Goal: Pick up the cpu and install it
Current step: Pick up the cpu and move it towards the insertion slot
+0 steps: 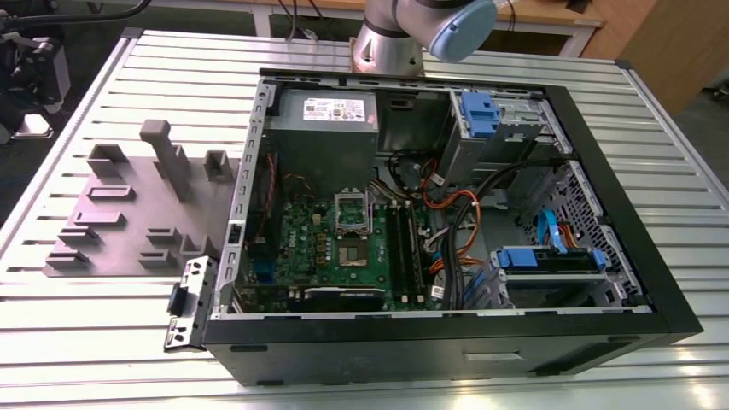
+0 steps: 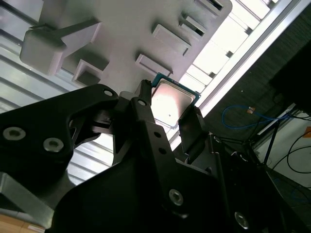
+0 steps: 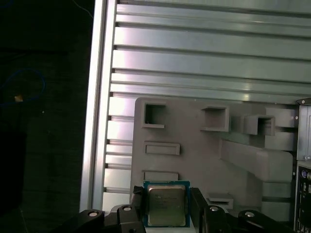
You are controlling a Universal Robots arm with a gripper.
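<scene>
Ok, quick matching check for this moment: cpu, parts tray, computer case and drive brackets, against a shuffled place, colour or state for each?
Things:
1 cpu
2 parts tray
3 computer case
4 drive brackets

Place, colour or state:
A blue
B held between the fingers
C open, insides showing
D on the table beside the case

Pairs: 1-B, 2-D, 3-C, 4-A

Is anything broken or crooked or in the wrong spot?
Nothing looks broken or spilled. The cpu is held in the gripper above the grey tray. The one odd thing is a metal bracket sticking out tilted at the open computer case corner.
</scene>
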